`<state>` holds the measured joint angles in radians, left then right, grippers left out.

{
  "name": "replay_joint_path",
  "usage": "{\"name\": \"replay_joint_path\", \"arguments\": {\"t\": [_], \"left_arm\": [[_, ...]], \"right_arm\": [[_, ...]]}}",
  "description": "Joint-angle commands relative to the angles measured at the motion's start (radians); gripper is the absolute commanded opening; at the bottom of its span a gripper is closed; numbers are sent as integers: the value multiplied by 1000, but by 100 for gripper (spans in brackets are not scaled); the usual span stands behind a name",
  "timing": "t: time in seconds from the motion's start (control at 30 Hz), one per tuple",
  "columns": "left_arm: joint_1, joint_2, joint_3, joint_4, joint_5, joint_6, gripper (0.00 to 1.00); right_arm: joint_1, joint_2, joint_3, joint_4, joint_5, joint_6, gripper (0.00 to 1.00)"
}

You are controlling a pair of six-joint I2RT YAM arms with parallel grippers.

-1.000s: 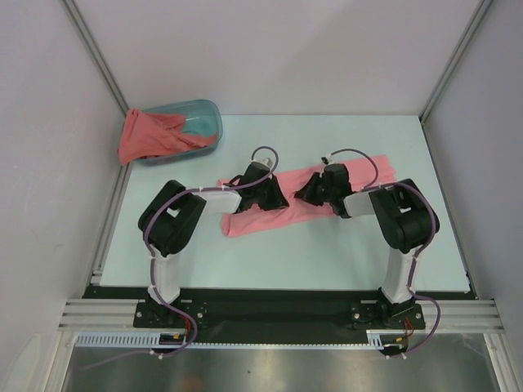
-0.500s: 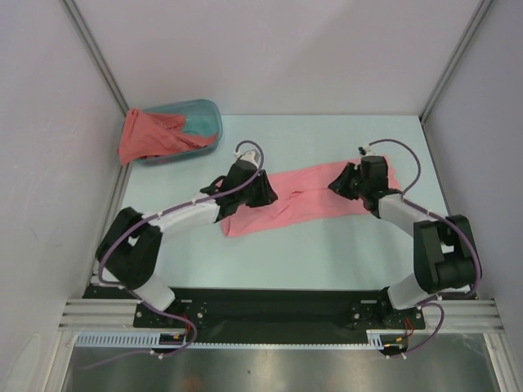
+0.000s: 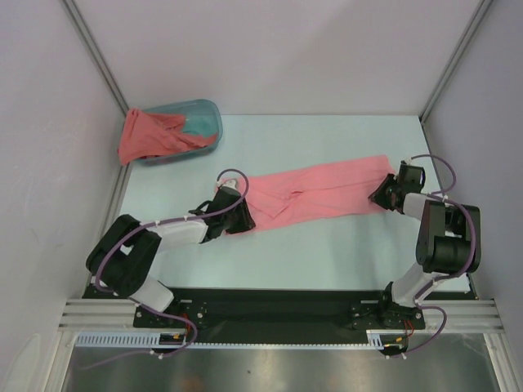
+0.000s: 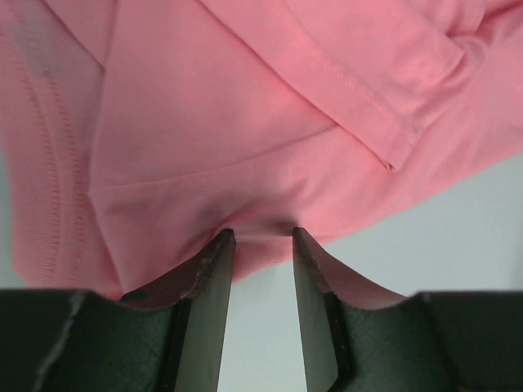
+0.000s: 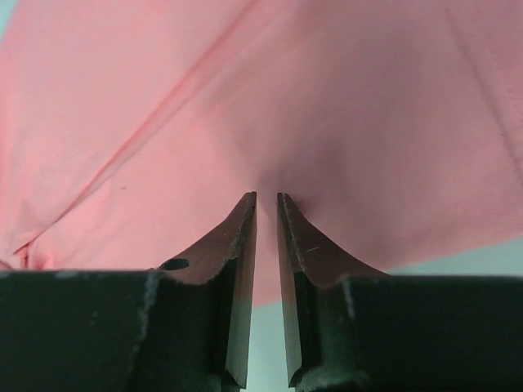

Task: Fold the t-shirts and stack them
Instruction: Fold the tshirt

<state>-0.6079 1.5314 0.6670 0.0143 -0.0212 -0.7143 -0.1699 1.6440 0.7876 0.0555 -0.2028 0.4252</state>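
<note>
The salmon-pink t-shirt [image 3: 319, 192] lies stretched in a long band across the middle of the table. My left gripper [image 3: 235, 216] is partly open at its left end; in the left wrist view fabric [image 4: 245, 122] and bare table show between its tips. My right gripper [image 3: 382, 194] is slightly open over the right end; in the right wrist view the jaws of the gripper [image 5: 266, 196] stand nearly closed over the fabric [image 5: 245, 98]. The darker coral-red t-shirt [image 3: 147, 135] hangs crumpled over the left rim of the tub.
The teal translucent tub [image 3: 206, 122] stands at the back left corner of the table. Grey walls and metal frame posts close in the left, right and back sides. The pale table surface [image 3: 327, 245] runs between the shirt and the arm bases.
Both grippers have moved apart, the left one leftward and nearer, the right one out to the right. The pink shirt has stayed in a long band.
</note>
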Motion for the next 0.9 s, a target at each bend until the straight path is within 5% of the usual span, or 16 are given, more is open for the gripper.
{"name": "replay_joint_path", "arguments": {"t": [0.0, 0.37, 0.63, 0.73, 0.87], "left_arm": [[62, 9, -73, 53, -7, -4, 41], [140, -50, -136, 36, 0, 6, 42], [138, -298, -144, -106, -68, 26, 45], [138, -457, -170, -186, -127, -5, 50], [140, -661, -250, -250, -161, -169, 71]], "right_arm": [[-16, 25, 48, -22, 14, 3, 22], [-161, 146, 144, -255, 226, 112, 31], [-77, -53, 148, -344, 292, 32, 43], [-43, -156, 147, -382, 286, 12, 53], [30, -294, 105, -391, 212, -12, 67]]}}
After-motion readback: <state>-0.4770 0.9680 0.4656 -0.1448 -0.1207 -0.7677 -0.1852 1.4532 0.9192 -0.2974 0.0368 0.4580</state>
